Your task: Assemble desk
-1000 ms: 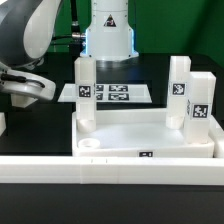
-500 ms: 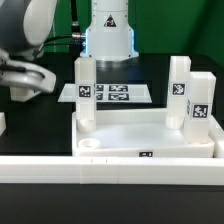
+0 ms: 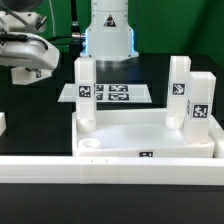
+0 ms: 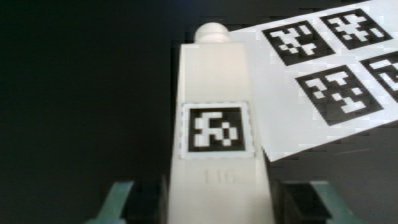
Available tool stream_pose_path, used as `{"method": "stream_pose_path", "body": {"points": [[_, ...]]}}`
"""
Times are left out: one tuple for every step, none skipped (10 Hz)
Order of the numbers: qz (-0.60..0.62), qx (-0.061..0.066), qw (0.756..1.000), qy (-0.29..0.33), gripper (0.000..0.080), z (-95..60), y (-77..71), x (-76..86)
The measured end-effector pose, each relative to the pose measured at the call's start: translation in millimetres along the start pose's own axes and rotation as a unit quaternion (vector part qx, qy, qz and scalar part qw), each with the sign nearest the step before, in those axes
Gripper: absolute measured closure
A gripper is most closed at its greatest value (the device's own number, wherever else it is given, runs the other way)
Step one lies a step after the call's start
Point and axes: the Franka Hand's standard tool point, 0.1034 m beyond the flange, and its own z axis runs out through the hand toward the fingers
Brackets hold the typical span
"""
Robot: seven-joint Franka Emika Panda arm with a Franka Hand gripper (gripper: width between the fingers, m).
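On the black work table, the white desk tabletop lies upside-down near the front, its rim facing up and three square-section legs standing in its corner sockets: one leg at the exterior view's left rear, one leg at the right rear, and a third leg just beside it, nearer the camera on the right. Each carries a small black-and-white tag. The round socket at the tabletop's front left corner holds nothing. Behind the tabletop, between the two rear legs as seen from the exterior view, the marker board lies flat on the table in front of the arm's white base. A long white border bar runs across the foreground, touching or just in front of the tabletop's near edge.

High at the exterior view's upper left, well apart from the tabletop, the gripper hangs above the table. The wrist view shows its two fingers set either side of the fourth leg, a white block with a tag on its face and a rounded peg at its far end; the fingers stand close against the leg's sides, clamped on it. In that view the marker board lies beside the held leg, its edge passing behind the block.
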Motion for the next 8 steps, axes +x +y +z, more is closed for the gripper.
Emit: {"method": "stream_pose_path", "body": {"points": [[-0.003,0.004,0.999,0.045,0.0512,-8.3,-5.1,7.5],[-0.006,0.004,0.997,0.079,0.0512,-18.6,-14.3,2.9],[-0.003,0.007,0.995,0.100,0.0512,-28.0,-23.3,-3.3],[-0.008,0.007,0.991,0.135,0.0512,-42.0,-33.1,-6.3],[-0.016,0.009,0.987,0.162,0.0512,-50.4,-38.0,-10.5],[-0.018,0.008,0.982,0.190,0.0512,-53.6,-35.1,-6.9],[-0.019,0.004,0.973,0.231,0.0512,-55.6,-35.4,-2.4],[-0.020,0.004,0.968,0.249,0.0512,-54.4,-36.6,-3.8]]}}
